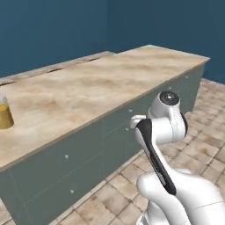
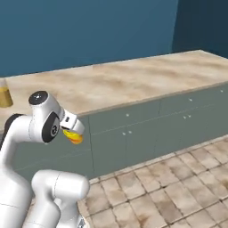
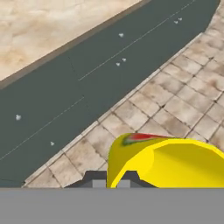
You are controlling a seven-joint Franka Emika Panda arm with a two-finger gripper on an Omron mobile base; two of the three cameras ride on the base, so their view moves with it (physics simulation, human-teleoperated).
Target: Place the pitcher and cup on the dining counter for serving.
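1. You'll find no readable writing here; the cup [image 3: 166, 162] carries just a red splash mark.
2. Count one cup, one pitcher [image 1: 5, 115].
3. Your gripper [image 2: 73, 136] is clamped on the cup, above the tiled floor [image 3: 175, 100].
4. Pitcher stands upright on the counter [image 1: 88, 88], at 9 o'clock in the left base view.
5. Beige marble top, grey-green drawers [image 2: 142, 129], blue walls [image 2: 89, 31].
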